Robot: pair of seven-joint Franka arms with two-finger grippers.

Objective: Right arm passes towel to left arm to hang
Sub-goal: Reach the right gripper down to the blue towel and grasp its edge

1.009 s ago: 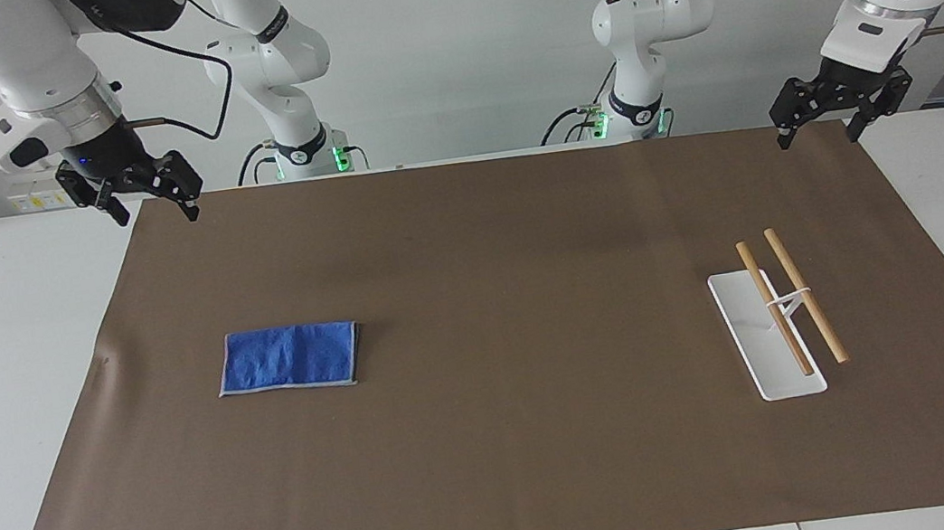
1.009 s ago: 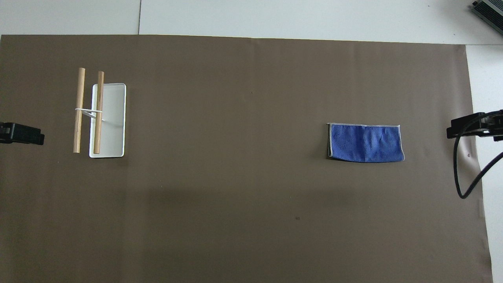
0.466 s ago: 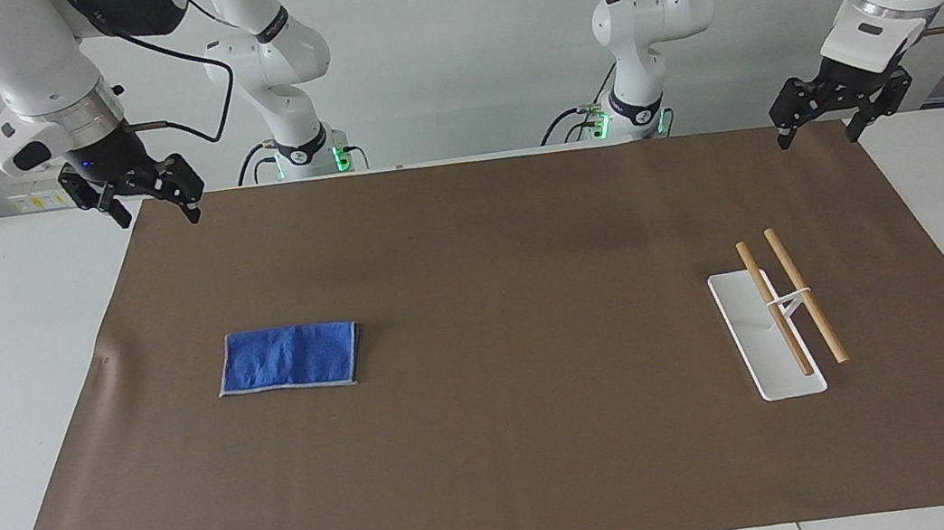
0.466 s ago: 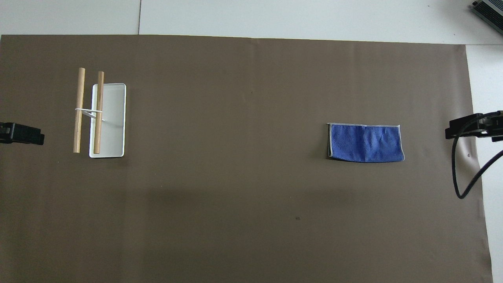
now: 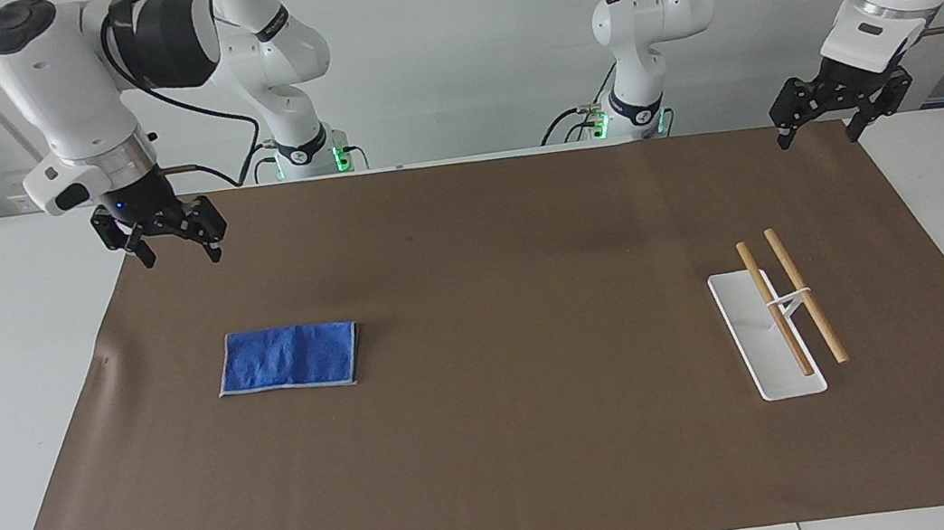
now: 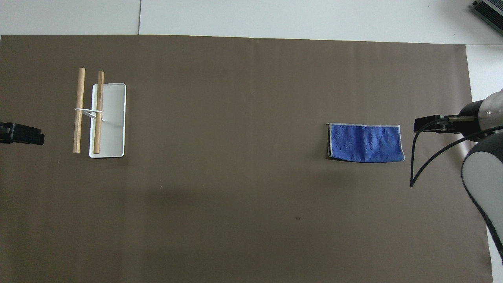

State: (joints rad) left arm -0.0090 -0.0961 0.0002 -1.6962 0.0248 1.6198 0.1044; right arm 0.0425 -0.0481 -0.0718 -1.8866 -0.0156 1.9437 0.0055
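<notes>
**A:** What can't you make out from your seat?

**B:** In the overhead view the left gripper [image 6: 21, 133] is cut off at the frame's edge; you only get a black stub. The right gripper itself is only partly hidden there under its own wrist and cable. Go by the facing view instead.

**A:** And there?

**B:** You see the right gripper [image 5: 178, 247] up in the air over the brown mat [image 5: 504, 233], at the right arm's end, fingers spread and holding nothing. The left gripper [image 5: 819, 130] waits over the mat's corner at its own end, also spread and empty.

**A:** Count things for me.

**B:** One blue towel [image 5: 288, 358], folded flat on the mat toward the right arm's end, untouched. One white tray [image 5: 766, 354] toward the left arm's end, carrying two wooden rods [image 5: 791, 300] raised on a thin white stand. Nothing lies between your right gripper and the towel.
</notes>
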